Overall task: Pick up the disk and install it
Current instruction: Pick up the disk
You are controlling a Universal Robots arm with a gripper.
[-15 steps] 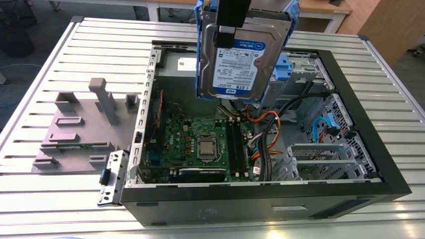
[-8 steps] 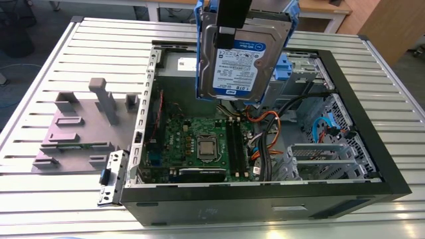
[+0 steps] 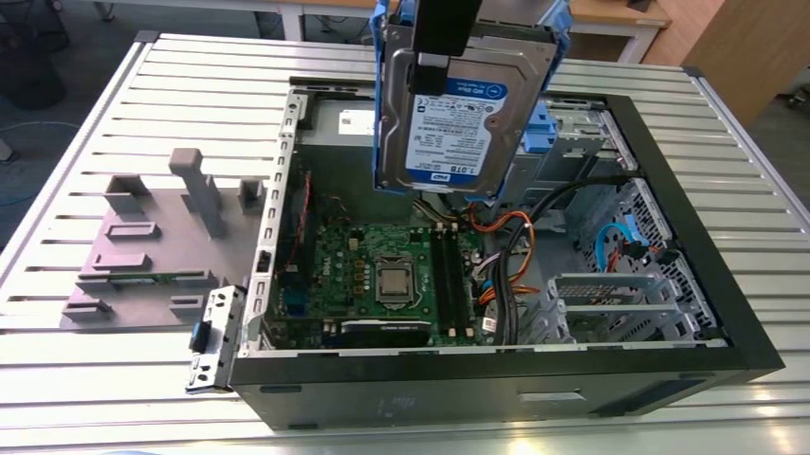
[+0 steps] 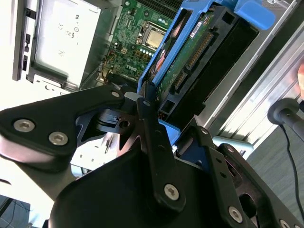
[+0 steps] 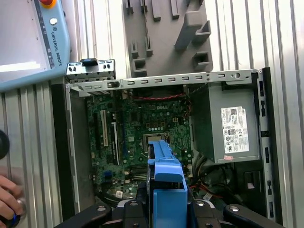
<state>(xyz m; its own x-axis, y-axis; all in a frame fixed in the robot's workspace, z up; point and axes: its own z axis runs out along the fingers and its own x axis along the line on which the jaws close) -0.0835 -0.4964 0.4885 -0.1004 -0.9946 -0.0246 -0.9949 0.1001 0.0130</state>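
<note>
Exterior view showed the end effector (image 3: 437, 57) clenched on the disk (image 3: 462, 123), holding it upright at upper centre of the frame, above the open computer case (image 3: 532, 370) on the slatted bench (image 3: 114, 379).

The disk (image 3: 466, 104) is silver, its label white-and-blue, its frame bright blue. The black computer case (image 3: 506, 365) holds a green motherboard (image 3: 360, 256) (orange and blue cables (image 3: 503, 224) beside it). The table (image 3: 101, 379) is pale grey, striped with ribs.
</note>
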